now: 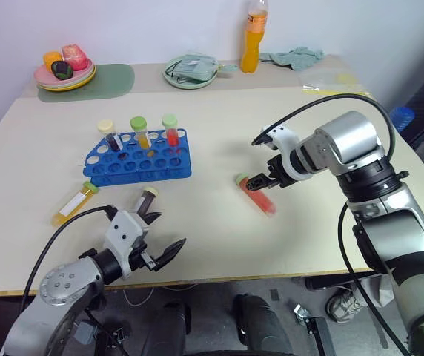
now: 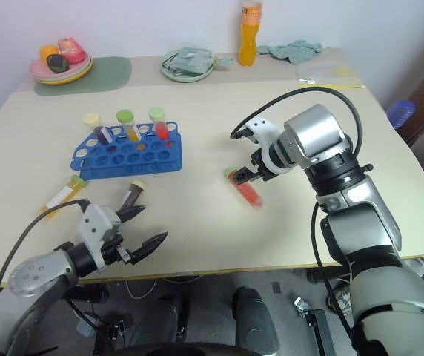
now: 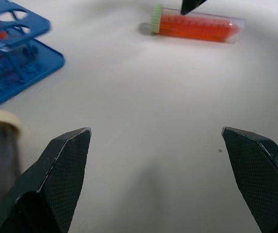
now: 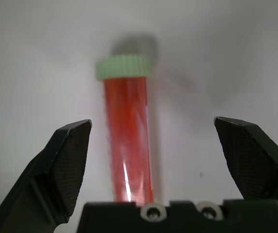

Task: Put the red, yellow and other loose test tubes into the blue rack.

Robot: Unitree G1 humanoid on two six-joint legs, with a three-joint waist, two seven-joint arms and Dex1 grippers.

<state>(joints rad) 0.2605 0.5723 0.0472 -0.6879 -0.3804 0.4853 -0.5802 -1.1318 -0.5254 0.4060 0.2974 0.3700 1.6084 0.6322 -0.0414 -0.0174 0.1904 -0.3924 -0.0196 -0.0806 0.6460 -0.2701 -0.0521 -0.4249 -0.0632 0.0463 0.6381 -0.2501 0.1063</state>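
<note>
Black jaws of the right gripper (image 4: 152,138) stand wide, straddling the red tube (image 4: 128,145), which lies flat on the table (image 1: 308,222) well apart from the blue rack (image 1: 139,157). Lower until both jaws flank the tube's middle, then close squarely; a grip near the green cap risks a swing when you lift. The left gripper (image 1: 160,241) hangs wide and empty near the table's front edge, beside the dark tube (image 1: 147,200). The yellow tube (image 1: 75,203) lies near it. Your right wrist view confirms the tube sits off-centre between the jaws, nearer the left one in that view; the head views alone show three tubes already standing in the rack.
</note>
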